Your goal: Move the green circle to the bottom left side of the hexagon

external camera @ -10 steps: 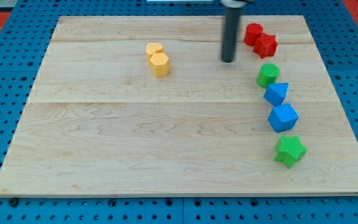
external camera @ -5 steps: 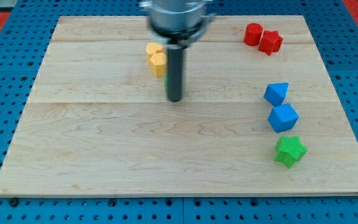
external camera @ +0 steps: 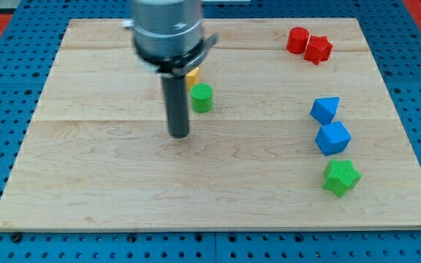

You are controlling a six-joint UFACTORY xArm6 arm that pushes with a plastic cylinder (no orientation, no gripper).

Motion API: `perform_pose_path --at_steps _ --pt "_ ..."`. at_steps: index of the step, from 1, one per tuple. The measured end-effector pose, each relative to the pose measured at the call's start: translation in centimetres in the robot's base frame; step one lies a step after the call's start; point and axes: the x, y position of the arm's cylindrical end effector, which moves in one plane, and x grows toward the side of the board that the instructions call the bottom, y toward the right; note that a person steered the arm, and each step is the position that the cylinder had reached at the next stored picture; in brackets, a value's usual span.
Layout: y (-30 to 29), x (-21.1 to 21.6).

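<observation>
My tip (external camera: 178, 135) rests on the bare board (external camera: 108, 183); there is no gripper on this rod, so nothing is clasped or let go, it only pushes. Nothing lies to the view's left of it.

Just up and to the view's right of my tip stands the green circle (external camera: 202, 98), close by but apart from the rod. Above the tip, mostly hidden behind the arm's body, a bit of the yellow hexagon (external camera: 191, 74) shows; the circle sits right at its lower edge, touching or nearly so. I judge the circle is below the hexagon and a shade to its right, so it wants nudging toward the view's left. My tip, though, stands on the left of the circle, the wrong side for that push; I judge it must go round to the circle's right first.

Well off to the right of my tip lie the rest, out of the way: red blocks (external camera: 308, 44) high up, then a blue block (external camera: 324, 109), another blue block (external camera: 332, 138) and a green star (external camera: 340, 177) lower down.
</observation>
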Motion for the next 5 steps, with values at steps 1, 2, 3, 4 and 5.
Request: perform_pose_path --at_steps 1,2,3,4,5 --pt "8.9 -1.2" --pt "14.8 -9.1" --pt "9.4 -10.6" --pt "-0.1 -7.0" --pt "-5.6 -1.8"
